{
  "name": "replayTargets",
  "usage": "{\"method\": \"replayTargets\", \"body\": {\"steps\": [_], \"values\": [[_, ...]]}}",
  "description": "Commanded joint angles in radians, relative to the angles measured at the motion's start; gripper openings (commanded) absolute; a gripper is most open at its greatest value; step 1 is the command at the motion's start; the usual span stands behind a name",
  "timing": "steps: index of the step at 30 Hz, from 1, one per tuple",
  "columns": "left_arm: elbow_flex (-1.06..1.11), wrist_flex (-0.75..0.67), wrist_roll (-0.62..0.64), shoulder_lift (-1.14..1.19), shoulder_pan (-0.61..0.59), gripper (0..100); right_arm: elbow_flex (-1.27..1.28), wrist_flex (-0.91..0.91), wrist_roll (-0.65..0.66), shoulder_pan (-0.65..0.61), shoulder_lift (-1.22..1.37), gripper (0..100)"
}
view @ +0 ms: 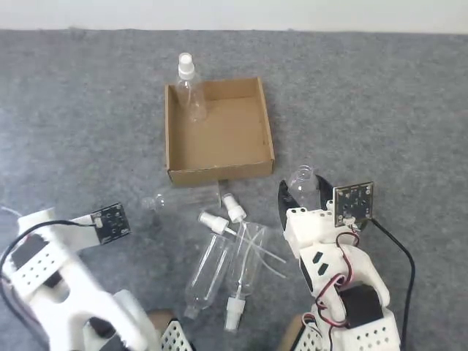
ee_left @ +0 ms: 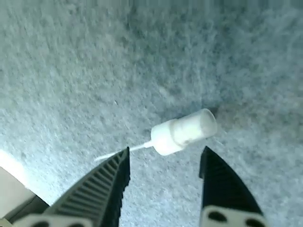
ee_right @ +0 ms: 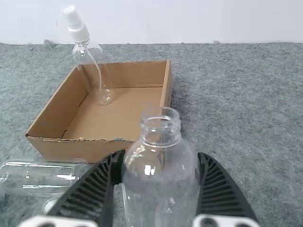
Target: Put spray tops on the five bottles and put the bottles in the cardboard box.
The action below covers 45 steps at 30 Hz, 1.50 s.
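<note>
Desk (view: 395, 95): 3 bottles (view: 208, 270) lying, 1 in cardboard box (view: 219, 173), 1 bottle (ee_right: 160, 126) clamped in right tool (ee_right: 160, 158); left tool (ee_left: 165, 152) gaping over spray top (ee_left: 187, 131).

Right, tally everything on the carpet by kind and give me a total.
Clear bottles: 5, one of them in the right gripper
White spray tops: 5
Cardboard box: 1
Total: 11

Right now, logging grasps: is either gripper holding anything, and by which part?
Right gripper clasps the open bottle by its body; left gripper holds nothing.
</note>
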Motion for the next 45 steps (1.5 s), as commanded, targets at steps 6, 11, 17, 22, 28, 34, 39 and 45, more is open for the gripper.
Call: {"method": "replayTargets", "body": {"steps": [6,11,17,22,28,34,39,45], "values": [[0.002,-0.018,-0.066,0.002,0.028,22,-0.012,-0.022,-0.005,0.010,-0.016,11.4],[-0.036,-0.057,-0.094,0.103,-0.003,22,-0.012,-0.022,-0.005,0.010,-0.016,11.4],[-0.074,-0.121,-0.095,0.267,-0.014,22,-0.012,-0.022,-0.005,0.008,-0.016,11.4],[-0.091,-0.166,-0.084,0.339,-0.009,22,-0.012,-0.022,-0.005,0.007,-0.016,11.4],[-0.087,-0.258,0.075,0.374,0.038,22,-0.012,-0.022,-0.005,0.007,-0.016,11.4],[-0.087,-0.258,0.150,0.371,0.084,15,-0.012,-0.022,-0.005,0.007,-0.016,11.4],[-0.091,-0.258,0.229,0.371,0.114,5,-0.012,-0.022,-0.003,0.010,-0.016,11.4],[-0.093,-0.256,0.305,0.370,0.137,2,-0.012,-0.022,-0.003,0.010,-0.016,11.4]]}}
